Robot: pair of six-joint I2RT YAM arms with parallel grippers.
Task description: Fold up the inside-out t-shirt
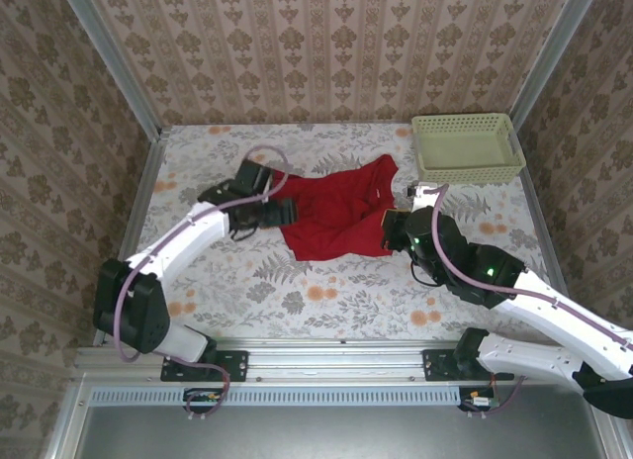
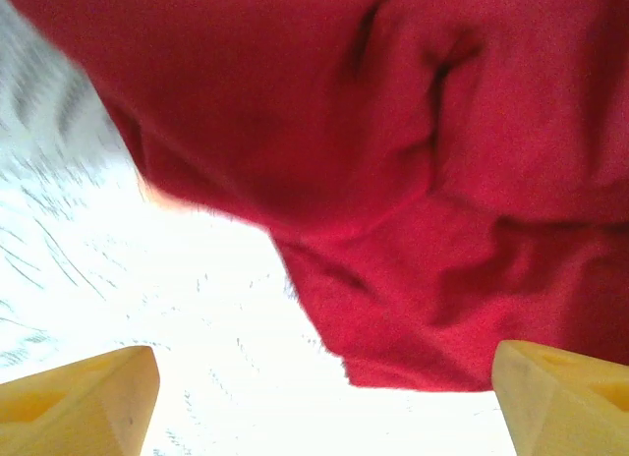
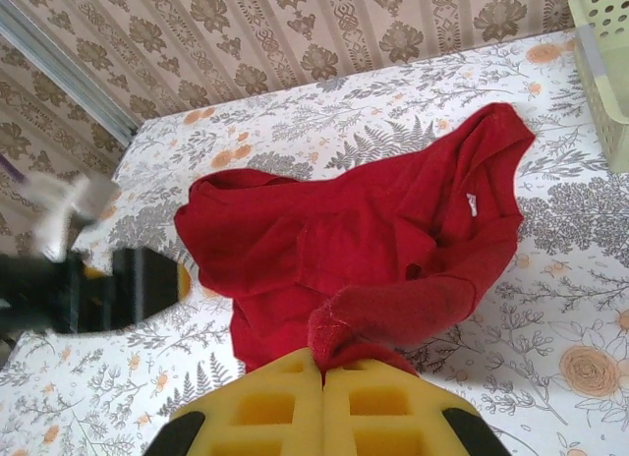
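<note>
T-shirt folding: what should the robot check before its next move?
1. Does the right claw grip the t-shirt? Ok, shut on a bunched fold.
2. Is the left claw open at the t-shirt's edge? Ok.
3. Is the t-shirt lying flat? Not ok, crumpled.
4. Is the basket apart from the t-shirt? Ok.
5. How many layers does the right claw pinch? Cannot tell.

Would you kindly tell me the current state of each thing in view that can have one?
t-shirt: crumpled on the table, not yet folded, one edge pinched.
left claw: open, facing the t-shirt, holding nothing.
right claw: shut on a bunch of the t-shirt's cloth.
basket: upright, looks empty.
</note>
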